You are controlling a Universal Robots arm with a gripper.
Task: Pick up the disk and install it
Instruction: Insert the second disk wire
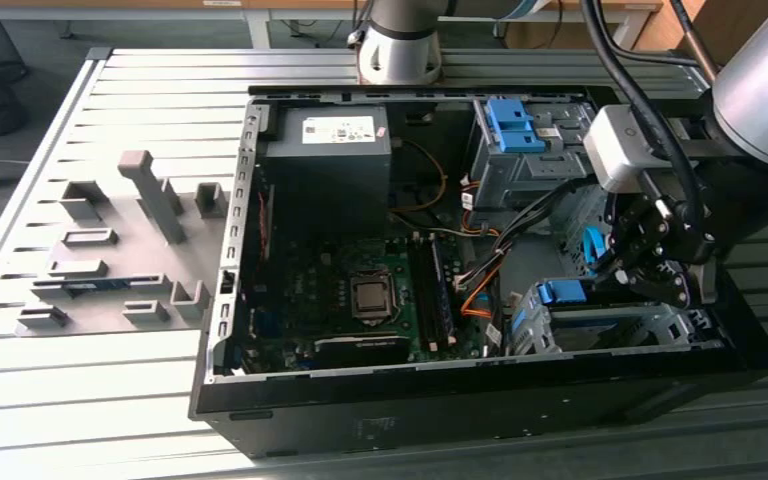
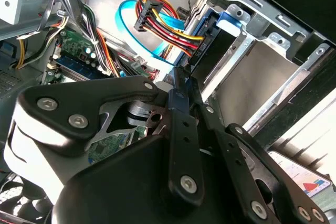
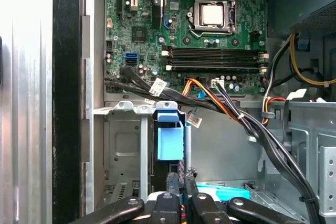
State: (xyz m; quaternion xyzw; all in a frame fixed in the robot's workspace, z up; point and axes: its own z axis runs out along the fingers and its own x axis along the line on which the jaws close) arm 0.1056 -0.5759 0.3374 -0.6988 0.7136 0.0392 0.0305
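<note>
**Seating the disk in the drive cage**

In the exterior view, the gripper [image 1: 608,283] is seen lowered into the open computer case, directly above the drive cage [image 1: 624,325] at the case's front corner. The disk [image 1: 564,292] is marked by its blue rail tab, which stands in the cage's slot just beside the fingertips. The pick-up is judged to be done, and the install step is judged to be the one in hand.

In the second wrist view, the fingers are seen drawn almost together, and nothing is seen clamped between them. The gripper [image 2: 181,77] is aimed at the cage [image 2: 273,40], where the disk [image 2: 205,30] is held on edge by the metal walls. A bundle of coloured cables [image 2: 168,22] is draped just beside the cage mouth.

In the first wrist view, the gripper [image 3: 181,179] is placed at the near end of the disk [image 3: 170,140], touching it or nearly so; which of the two cannot be told. The disk is set within the cage [image 3: 123,145], with the motherboard [image 3: 210,51] beyond the cage.

Any further seating is judged to call for a straight push along the slot, with the cables kept out of the way.
</note>
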